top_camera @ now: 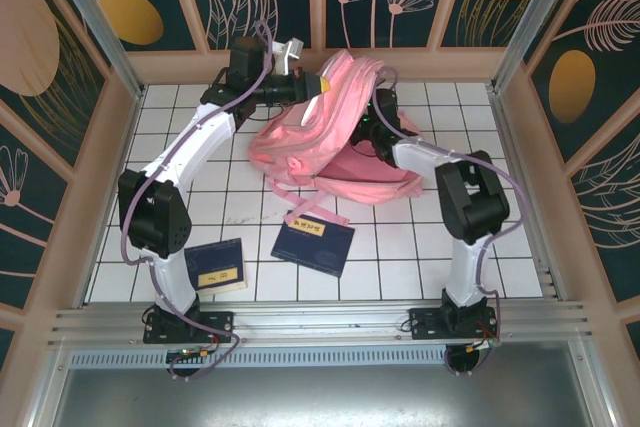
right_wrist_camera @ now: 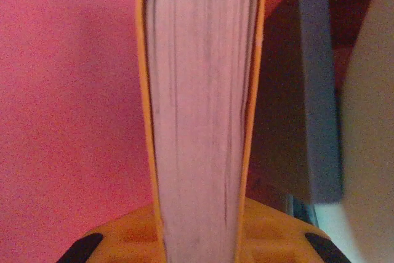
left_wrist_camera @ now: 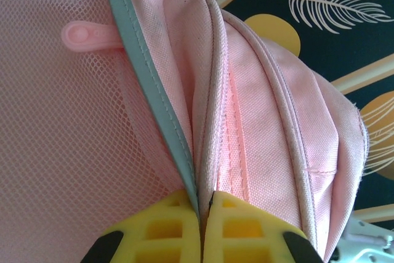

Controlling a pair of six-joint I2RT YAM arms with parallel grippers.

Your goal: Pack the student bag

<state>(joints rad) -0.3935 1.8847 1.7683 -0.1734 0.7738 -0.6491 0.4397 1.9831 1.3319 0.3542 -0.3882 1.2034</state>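
Observation:
The pink student bag [top_camera: 325, 142] lies at the back middle of the tiled table, its top lifted. My left gripper [top_camera: 318, 83] is shut on the bag's rim. In the left wrist view the yellow fingers [left_wrist_camera: 166, 229] pinch a fold of pink fabric [left_wrist_camera: 265, 127] beside the grey stripe [left_wrist_camera: 148, 90]. My right gripper [right_wrist_camera: 200, 241] is shut on a book [right_wrist_camera: 197, 90] with orange covers, page edges facing the camera. Pink lining [right_wrist_camera: 68, 90] surrounds the book. From above, the right arm's wrist [top_camera: 385, 119] reaches into the bag's opening and its fingers are hidden.
Two dark blue books lie on the tiles in front of the bag, one at the left [top_camera: 218, 267] and one in the middle [top_camera: 314, 244]. Pink straps [top_camera: 300, 209] trail toward them. A grey flat object [right_wrist_camera: 308, 90] stands beside the held book. Frame posts and walls enclose the table.

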